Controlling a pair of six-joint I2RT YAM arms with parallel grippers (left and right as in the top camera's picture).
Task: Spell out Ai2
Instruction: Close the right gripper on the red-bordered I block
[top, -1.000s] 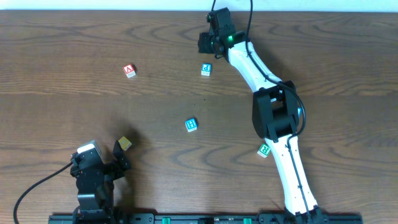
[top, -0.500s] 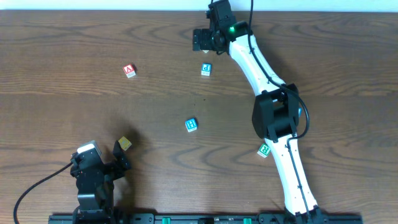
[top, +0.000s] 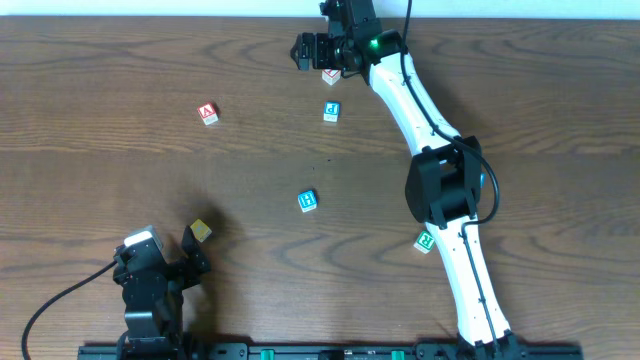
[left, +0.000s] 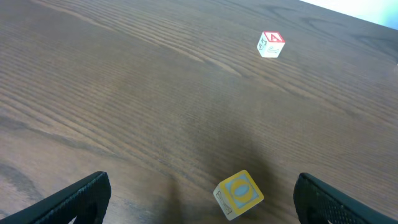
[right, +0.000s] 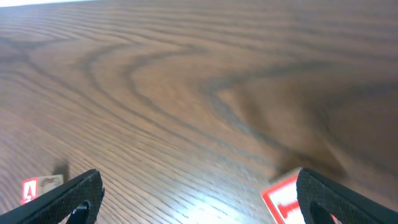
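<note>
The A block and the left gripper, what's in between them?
One yellowish cube, right by the left gripper; then bare table up to the A block. The left wrist view shows it.

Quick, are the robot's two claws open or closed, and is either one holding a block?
Left gripper: open, holding nothing.
Right gripper: open, holding nothing.

Through the right wrist camera I see my right tool (right: 200, 202) with its two dark fingers (right: 79, 198) spread wide at the bottom corners and nothing between them. The wood-grain surface (right: 186, 87) fills the view. A red-bordered cube (right: 283, 198) sits just inside the finger at picture right, cut off by the frame edge, its letter unreadable. A smaller red-marked cube (right: 36, 188) lies farther off, at lower left.
</note>
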